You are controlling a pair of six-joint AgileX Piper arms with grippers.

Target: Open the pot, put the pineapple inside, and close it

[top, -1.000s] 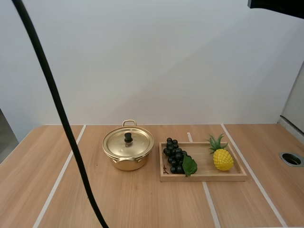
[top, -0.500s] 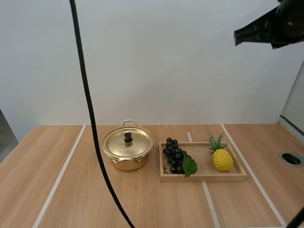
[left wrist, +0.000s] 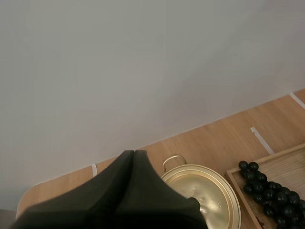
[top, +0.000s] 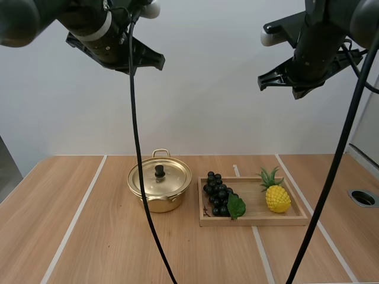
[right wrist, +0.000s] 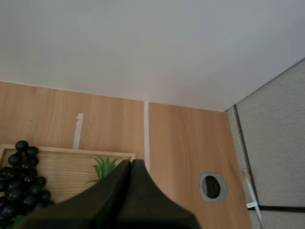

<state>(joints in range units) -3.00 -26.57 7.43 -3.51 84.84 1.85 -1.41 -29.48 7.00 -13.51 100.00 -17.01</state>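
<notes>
Small yellow pineapple with green crown sits at right end of shallow wooden tray, dark grape bunch at left end. Likely light, stiff, bumpy: pinch across body. Round gold metal pot on table, just left of tray, lid on. Lid likely slick: take by black knob. Left hand and right hand clenched, empty, high above table.

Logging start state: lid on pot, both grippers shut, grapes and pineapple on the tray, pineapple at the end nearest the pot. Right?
Not quite. In the high view the grapes lie at the end of the tray nearest the pot; the pineapple is at the far end. The rest holds.
</notes>
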